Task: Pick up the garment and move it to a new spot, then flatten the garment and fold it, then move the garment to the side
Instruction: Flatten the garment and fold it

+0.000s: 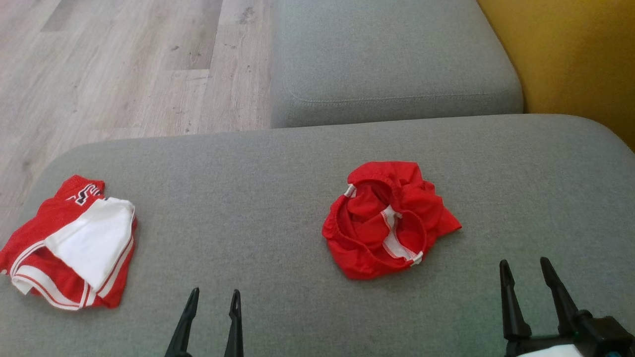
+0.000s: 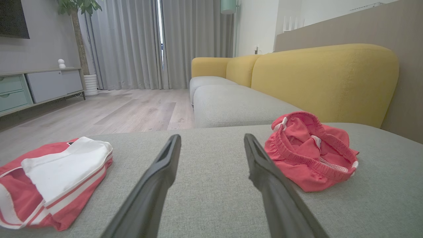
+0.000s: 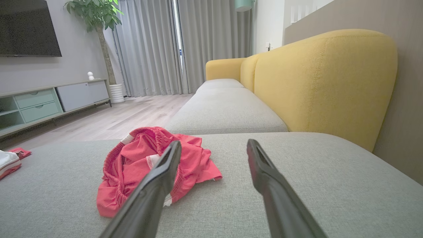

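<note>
The garment [image 1: 389, 218], a crumpled red heap with its elastic waistband turned up and open and a little white trim showing, lies right of centre in the head view on a grey seat [image 1: 248, 173]. At the left edge of that frame, well apart from it, sit folded shorts [image 1: 74, 243], red with white panels and stripes.

The left claw [image 1: 214, 297] rises from the bottom edge, left of centre, with its two dark fingers apart and nothing between them; it is below the bare stretch of seat between the two pieces of clothing. The right claw [image 1: 524, 267] is in the lower right corner, also spread wide and empty, just right of and below the garment, not touching it.

In the left wrist view the claw [image 2: 212, 138] points over the seat, the garment [image 2: 310, 155] to its right and the shorts [image 2: 59, 172] at lower left. In the right wrist view the claw [image 3: 214, 143] has the garment [image 3: 132, 165] at lower left, partly behind one finger.

A second grey seat [image 1: 392, 54] is at the top, a yellow backrest [image 1: 570, 49] at upper right, and a wood floor [image 1: 124, 64] at upper left.
</note>
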You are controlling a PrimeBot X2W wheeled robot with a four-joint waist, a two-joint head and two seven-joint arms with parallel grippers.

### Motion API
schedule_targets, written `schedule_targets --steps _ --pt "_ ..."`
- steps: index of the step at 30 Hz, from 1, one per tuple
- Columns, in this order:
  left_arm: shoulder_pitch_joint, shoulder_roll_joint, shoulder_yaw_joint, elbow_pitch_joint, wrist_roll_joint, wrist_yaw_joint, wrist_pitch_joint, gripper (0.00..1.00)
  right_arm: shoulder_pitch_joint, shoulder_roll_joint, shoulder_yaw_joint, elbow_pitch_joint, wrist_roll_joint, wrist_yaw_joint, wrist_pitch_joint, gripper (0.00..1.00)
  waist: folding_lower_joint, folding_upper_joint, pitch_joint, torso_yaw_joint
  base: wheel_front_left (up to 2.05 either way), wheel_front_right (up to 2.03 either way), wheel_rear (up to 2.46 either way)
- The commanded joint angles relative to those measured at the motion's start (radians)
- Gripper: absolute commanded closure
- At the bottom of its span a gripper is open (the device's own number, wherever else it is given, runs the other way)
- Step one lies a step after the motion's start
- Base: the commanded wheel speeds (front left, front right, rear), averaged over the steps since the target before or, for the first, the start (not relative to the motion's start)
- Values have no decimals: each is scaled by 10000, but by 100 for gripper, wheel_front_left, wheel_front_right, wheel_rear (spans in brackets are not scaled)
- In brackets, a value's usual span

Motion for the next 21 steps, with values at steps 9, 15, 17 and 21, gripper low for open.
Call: schedule_targets --steps 9,15,17,21 --pt "-449 -102 201 -176 -85 65 -53 0 -364 -85 215 -230 109 -7 -24 0 0 -1 -16 -14 0 0 0" --pt "-488 -102 208 -51 29 75 -53 0 -384 -85 294 -250 116 -7 -24 0 0 -1 63 -84 0 0 0" --pt "-583 -102 217 190 144 -8 -53 0 -394 -85 334 -275 130 -7 -24 0 0 -1 146 -135 0 0 0" --pt "-982 -101 260 709 161 -371 -53 0 -439 -85 447 -297 159 -7 -24 0 0 -1 360 -303 0 0 0"
